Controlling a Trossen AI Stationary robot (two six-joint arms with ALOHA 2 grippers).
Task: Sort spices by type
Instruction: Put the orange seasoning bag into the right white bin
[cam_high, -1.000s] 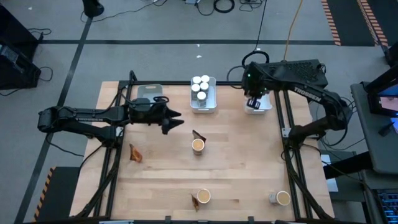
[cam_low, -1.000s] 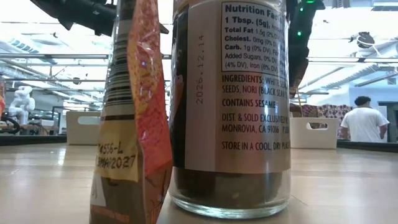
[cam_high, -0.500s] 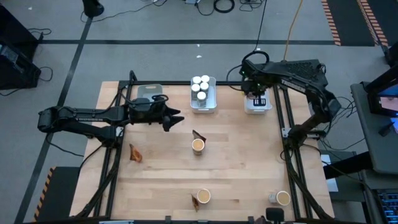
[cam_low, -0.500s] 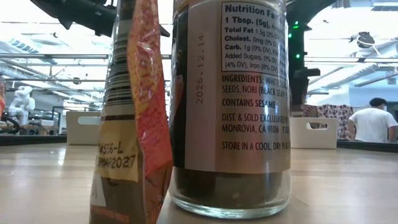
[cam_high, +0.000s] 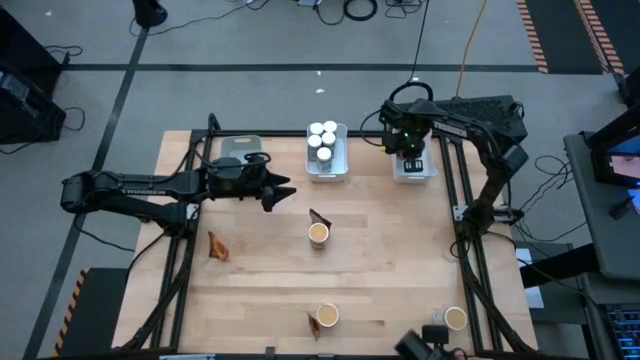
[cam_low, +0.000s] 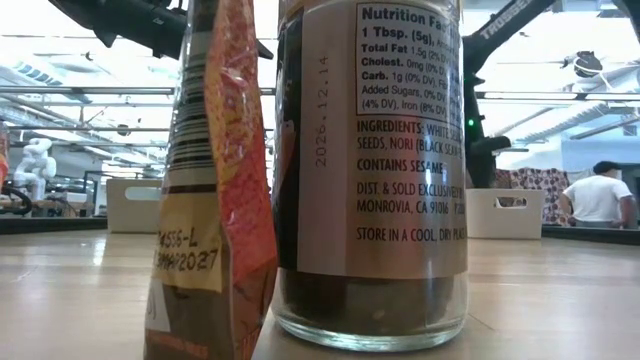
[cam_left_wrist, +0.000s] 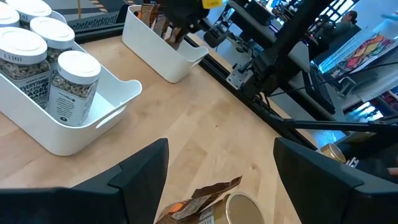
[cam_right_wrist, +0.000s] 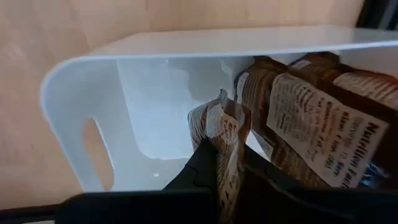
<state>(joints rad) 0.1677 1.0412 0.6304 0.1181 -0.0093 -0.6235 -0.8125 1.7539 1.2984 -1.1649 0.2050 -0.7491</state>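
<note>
From above, the right arm has swung over the last second so that the right pincer (cam_high: 412, 150) now sits squarely over the white tray (cam_high: 427, 176) at the desk's (cam_high: 380, 270) one-o'clock corner, where earlier it hung at that tray's edge; the left pincer (cam_high: 279, 192) has not shifted, waiting spread and empty at about ten o'clock; I judge a pouch is being lowered into its bin, so one more brown item is nearly sorted, while the white-capped jars (cam_high: 322, 138) already fill the middle tray (cam_high: 338, 172) at twelve o'clock; tan-topped tubs (cam_high: 318, 233) and loose pouches (cam_high: 216, 246) lie out on the desk from the centre toward six o'clock, one pouch at eight o'clock; at the bottom edge a dark shape is cut off and I cannot say what it is; in the low view a jar (cam_low: 372, 170) and a pouch (cam_low: 215, 180) stand so close that they block nearly everything, and only a strip of the right arm shows beyond, with a person far off in the room; in the left wrist view the spread fingers frame a tub beside a pouch, with the jar tray beyond; in the right wrist view the fingers are pinched tight on the held pouch's (cam_right_wrist: 221, 134) crinkled top, inside the tray wall (cam_right_wrist: 81, 93) beside other pouches (cam_right_wrist: 311, 124); whether its lower end touches the floor of the tray is hidden.
</note>
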